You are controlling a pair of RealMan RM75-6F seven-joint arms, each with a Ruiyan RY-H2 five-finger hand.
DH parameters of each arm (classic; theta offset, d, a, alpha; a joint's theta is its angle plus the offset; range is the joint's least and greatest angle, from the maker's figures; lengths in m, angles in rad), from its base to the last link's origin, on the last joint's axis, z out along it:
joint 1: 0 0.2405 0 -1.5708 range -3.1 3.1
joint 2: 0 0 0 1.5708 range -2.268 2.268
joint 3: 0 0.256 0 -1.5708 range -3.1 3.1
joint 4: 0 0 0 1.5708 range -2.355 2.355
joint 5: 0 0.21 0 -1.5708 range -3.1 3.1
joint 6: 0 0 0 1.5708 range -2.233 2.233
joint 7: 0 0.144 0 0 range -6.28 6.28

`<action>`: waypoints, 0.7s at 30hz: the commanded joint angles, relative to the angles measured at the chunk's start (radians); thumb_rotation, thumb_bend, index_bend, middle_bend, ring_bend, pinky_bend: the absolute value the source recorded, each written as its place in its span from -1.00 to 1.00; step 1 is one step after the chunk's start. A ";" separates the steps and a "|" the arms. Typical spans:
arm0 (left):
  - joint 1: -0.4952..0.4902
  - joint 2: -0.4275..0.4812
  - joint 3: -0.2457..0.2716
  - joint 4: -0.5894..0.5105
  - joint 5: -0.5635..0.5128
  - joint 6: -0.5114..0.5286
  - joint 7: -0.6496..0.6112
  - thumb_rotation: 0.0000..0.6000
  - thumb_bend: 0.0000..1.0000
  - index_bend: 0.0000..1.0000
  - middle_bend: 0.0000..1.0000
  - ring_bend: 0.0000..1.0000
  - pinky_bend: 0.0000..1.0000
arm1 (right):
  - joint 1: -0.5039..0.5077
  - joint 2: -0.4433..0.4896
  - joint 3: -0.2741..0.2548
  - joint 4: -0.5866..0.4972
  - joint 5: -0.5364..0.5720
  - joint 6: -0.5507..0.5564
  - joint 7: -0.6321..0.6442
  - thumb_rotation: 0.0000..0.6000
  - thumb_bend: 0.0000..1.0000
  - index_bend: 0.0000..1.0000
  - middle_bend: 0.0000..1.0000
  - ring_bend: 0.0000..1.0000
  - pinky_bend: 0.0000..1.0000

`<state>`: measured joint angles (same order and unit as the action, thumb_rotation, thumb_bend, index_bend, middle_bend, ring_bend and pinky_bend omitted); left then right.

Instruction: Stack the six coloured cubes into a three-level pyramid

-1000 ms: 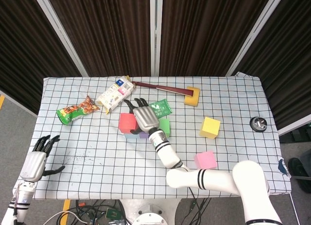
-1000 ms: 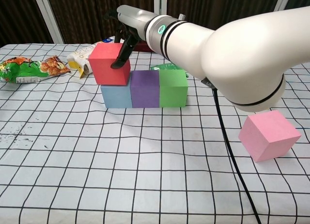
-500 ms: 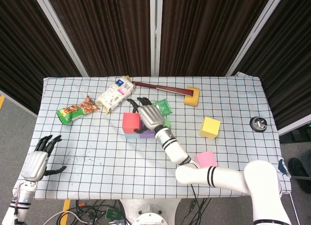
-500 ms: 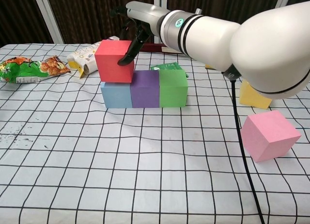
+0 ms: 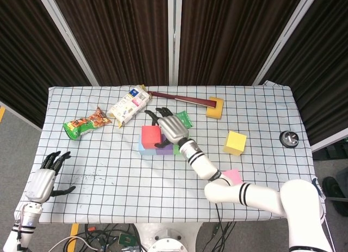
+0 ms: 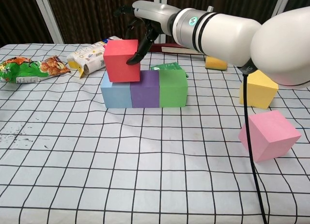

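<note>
A blue cube [image 6: 116,96], a purple cube [image 6: 145,88] and a green cube [image 6: 173,87] stand side by side in a row. My right hand [image 6: 147,20] grips a red cube [image 6: 122,60] from above and behind, with the thumb on its front face and fingers behind it. That cube sits over the seam between blue and purple, slightly tilted. From the head view the red cube [image 5: 150,135] lies just left of the right hand [image 5: 171,126]. A yellow cube [image 5: 235,142] and a pink cube [image 5: 232,177] lie apart to the right. My left hand [image 5: 46,178] hangs at the table's near left corner, fingers spread, holding nothing.
A green and orange snack bag [image 5: 86,123] and a white carton [image 5: 129,105] lie behind and left of the row. A green packet [image 6: 167,67] sits right behind it. A dark-handled brush with a yellow sponge [image 5: 215,106] lies at the back. A black round object [image 5: 288,138] is at the right edge.
My right hand has carried the red cube to the right, from over the blue cube's left side to above the blue-purple seam. The left hand has barely moved.
</note>
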<state>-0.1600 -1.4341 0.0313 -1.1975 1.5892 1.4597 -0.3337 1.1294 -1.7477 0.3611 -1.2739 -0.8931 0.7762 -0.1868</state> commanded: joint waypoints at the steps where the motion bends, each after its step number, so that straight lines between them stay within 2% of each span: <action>1: 0.000 0.000 0.001 0.000 0.002 0.000 0.000 1.00 -1.00 -0.85 -0.67 -0.92 -0.87 | -0.001 -0.003 -0.005 0.001 -0.004 0.005 -0.005 1.00 -0.76 -1.00 -0.12 -1.00 -1.00; 21: 0.005 0.000 -0.002 0.011 -0.002 0.003 -0.016 1.00 -1.00 -0.85 -0.67 -0.92 -0.87 | -0.003 -0.035 -0.011 0.026 -0.008 0.017 -0.012 1.00 -0.75 -1.00 -0.12 -1.00 -1.00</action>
<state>-0.1553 -1.4345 0.0289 -1.1869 1.5869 1.4627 -0.3500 1.1273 -1.7822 0.3497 -1.2481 -0.9011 0.7927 -0.1991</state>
